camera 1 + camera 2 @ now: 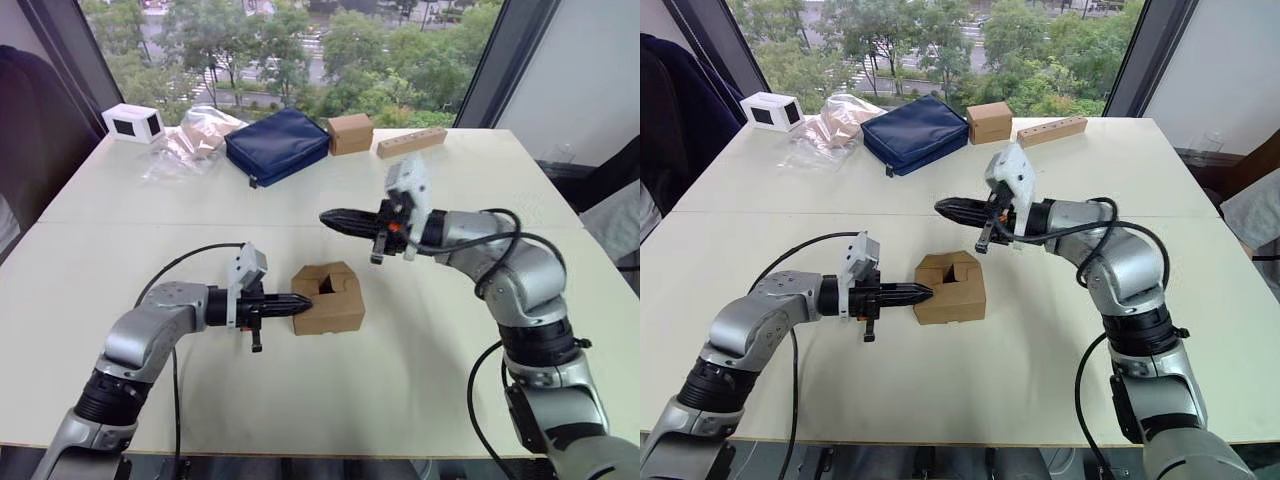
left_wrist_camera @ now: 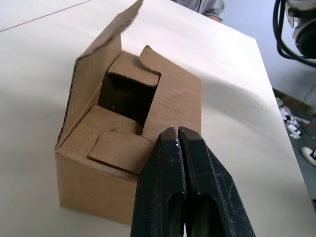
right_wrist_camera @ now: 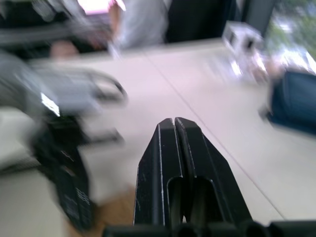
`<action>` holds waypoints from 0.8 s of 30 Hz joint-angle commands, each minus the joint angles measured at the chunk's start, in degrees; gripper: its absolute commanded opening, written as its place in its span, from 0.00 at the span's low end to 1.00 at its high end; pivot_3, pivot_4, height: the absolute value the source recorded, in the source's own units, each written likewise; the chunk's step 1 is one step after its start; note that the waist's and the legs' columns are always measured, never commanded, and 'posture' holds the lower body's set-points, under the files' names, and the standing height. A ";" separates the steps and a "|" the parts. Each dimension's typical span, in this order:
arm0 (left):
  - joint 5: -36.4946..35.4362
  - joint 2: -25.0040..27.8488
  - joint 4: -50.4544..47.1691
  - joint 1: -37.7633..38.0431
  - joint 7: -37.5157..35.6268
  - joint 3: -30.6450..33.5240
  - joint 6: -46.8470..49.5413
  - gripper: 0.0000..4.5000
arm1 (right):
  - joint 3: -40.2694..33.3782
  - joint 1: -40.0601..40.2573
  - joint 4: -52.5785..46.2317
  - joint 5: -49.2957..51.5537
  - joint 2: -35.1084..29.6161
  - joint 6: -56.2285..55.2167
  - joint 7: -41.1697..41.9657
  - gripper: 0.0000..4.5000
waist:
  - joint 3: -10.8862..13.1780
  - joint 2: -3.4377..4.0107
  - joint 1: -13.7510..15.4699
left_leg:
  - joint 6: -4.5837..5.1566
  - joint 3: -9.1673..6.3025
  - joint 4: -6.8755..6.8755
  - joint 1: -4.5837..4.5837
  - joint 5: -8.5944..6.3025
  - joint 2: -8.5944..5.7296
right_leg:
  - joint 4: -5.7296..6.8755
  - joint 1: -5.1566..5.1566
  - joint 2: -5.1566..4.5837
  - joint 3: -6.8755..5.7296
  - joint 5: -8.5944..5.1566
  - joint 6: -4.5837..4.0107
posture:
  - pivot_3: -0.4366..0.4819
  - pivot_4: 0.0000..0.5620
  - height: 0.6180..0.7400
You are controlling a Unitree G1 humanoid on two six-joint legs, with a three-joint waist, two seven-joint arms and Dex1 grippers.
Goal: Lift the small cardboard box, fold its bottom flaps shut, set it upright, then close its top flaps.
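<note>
Nearest us, our left gripper [image 1: 300,302] had its two black fingers pressed together, the tip resting against the left side of the small cardboard box [image 1: 328,298] and pinching nothing. The box sat upright on the white table [image 1: 420,380], in the middle between our arms. We judged the bottom end already folded, though it lay against the table and could not be seen. The top flaps [image 2: 129,106] were only partly down: two side panels lay folded inward, a dark square gap stayed open between them, and one long flap stood up along the far edge. So closing the top was the part left to do.

Our right gripper [image 1: 330,217] hung in the air above and behind the box, well apart from it, fingers also shut and empty.

The box looked plain brown and corrugated, with slightly ragged flap edges. Another small brown box [image 1: 350,132] and a tan bar [image 1: 411,142] lay far off by the window.
</note>
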 commanded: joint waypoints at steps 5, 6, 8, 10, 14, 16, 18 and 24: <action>-3.07 0.09 -3.49 0.89 2.00 2.74 1.94 0.01 | 5.84 2.39 -3.75 -3.90 -2.14 0.75 2.17 0.00 | 0.00 0.00 0.10 | 0.00 0.00 0.00 -0.06 0.00 0.01 | 0.00 -0.05 0.00 0.00 0.00 0.00 | 0.48 0.27 1.00; -2.89 0.55 -3.85 1.21 1.97 2.64 1.87 0.01 | 5.78 3.11 -4.62 -3.58 -2.50 1.08 2.53 0.00 | 0.00 0.00 0.09 | 0.00 0.00 0.01 -0.06 0.00 0.01 | 0.00 -0.05 0.00 0.00 0.00 0.00 | 0.48 0.27 1.00; -3.20 1.26 -4.55 1.69 2.16 2.88 2.06 0.01 | 5.56 4.18 -5.99 -3.15 -2.91 1.92 2.80 0.00 | 0.00 0.00 0.05 | 0.00 -0.01 0.00 -0.06 0.00 0.01 | 0.00 -0.05 0.00 0.00 0.00 0.00 | 0.48 0.27 1.00; -5.05 2.27 -5.87 1.87 2.36 4.55 3.10 0.01 | 5.41 5.26 -7.18 -2.99 -3.04 2.65 2.76 0.00 | 0.00 0.00 -0.06 | 0.00 -0.01 -0.01 -0.05 0.00 0.01 | 0.00 -0.05 0.00 0.00 0.00 0.00 | 0.48 0.27 1.00; -9.43 0.93 -5.98 -0.50 5.28 8.74 5.96 0.01 | 5.16 6.70 -7.87 -3.28 -2.82 2.97 2.08 0.00 | 0.00 0.00 -0.04 | 0.00 -0.01 -0.01 -0.05 0.00 0.03 | 0.00 -0.06 0.01 0.00 0.00 -0.01 | 0.48 0.27 1.00; -10.16 0.12 -5.19 -1.57 6.07 9.17 6.43 0.01 | 5.36 6.99 -7.91 -3.52 -2.45 2.95 1.67 0.00 | 0.01 0.00 0.12 | 0.00 -0.01 0.00 -0.06 0.00 0.03 | -0.01 -0.06 0.00 0.00 0.00 0.00 | 0.48 0.27 1.00; -9.25 -0.60 -4.24 -2.19 6.44 8.20 5.97 0.01 | 5.32 7.12 -8.51 -3.13 -1.93 3.46 1.26 0.00 | 0.01 0.00 0.11 | 0.00 -0.01 0.01 -0.06 0.00 0.01 | -0.01 -0.05 -0.01 -0.01 0.00 0.00 | 0.48 0.27 1.00; -0.74 -4.46 5.01 -4.31 8.39 2.78 -1.42 0.01 | 5.46 7.68 -10.33 -3.41 -2.21 3.76 0.66 0.00 | 0.00 0.00 0.07 | 0.00 -0.01 0.00 -0.06 0.00 0.01 | -0.01 -0.05 0.02 -0.01 0.00 0.00 | 0.48 0.27 1.00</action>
